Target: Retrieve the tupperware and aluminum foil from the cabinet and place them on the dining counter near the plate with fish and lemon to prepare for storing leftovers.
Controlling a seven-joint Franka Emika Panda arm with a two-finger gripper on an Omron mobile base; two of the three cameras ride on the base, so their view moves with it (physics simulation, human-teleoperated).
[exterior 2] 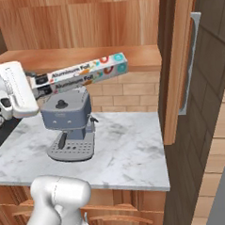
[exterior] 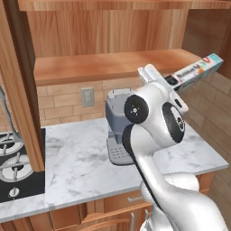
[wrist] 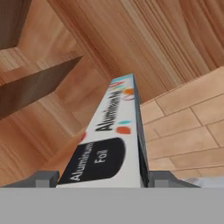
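A long white aluminum foil box (exterior 2: 83, 72) with coloured dots and a black label is held tilted in the air, its far end higher, in front of the open wooden cabinet, below its shelf (exterior 2: 87, 54). My gripper (exterior 2: 37, 85) is shut on the box's near end. In the left base view the foil box (exterior: 198, 70) sticks out to the upper right from the gripper (exterior: 173, 81). In the hand view the foil box (wrist: 109, 144) runs away from the camera between the two fingertips (wrist: 41, 178), with the gripper (wrist: 103, 179) clamped on both of its sides.
A grey coffee machine (exterior 2: 68, 122) stands on the marble counter (exterior 2: 126, 151) right under the held box. An open cabinet door (exterior 2: 177, 68) juts out at the right, another door (exterior: 22, 90) at the left. A stove (exterior: 13, 167) lies at the counter's left end.
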